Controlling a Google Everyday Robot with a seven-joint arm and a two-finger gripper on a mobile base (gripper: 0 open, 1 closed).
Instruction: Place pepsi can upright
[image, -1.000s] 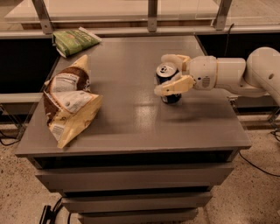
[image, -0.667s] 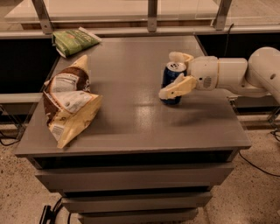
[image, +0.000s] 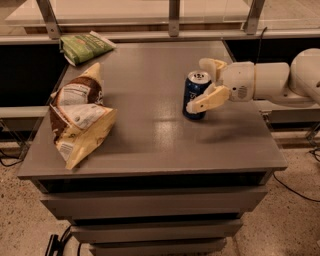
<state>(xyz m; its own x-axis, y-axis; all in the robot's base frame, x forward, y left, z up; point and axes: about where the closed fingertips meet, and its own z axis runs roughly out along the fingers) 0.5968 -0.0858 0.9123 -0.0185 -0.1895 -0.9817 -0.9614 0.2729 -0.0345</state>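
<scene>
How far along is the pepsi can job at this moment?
Done: the pepsi can stands upright on the table, silver top up. In hand: the gripper sits around the can; it has let go. Left: draw the gripper back without tipping the can.

A single camera stands high above the near edge of the table (image: 150, 150) and looks down toward the far side. It is close enough that the tabletop and the drawers (image: 150, 202) fill the view. The gripper (image: 197, 86) reaches in from the right, at the can (image: 192, 94).
</scene>
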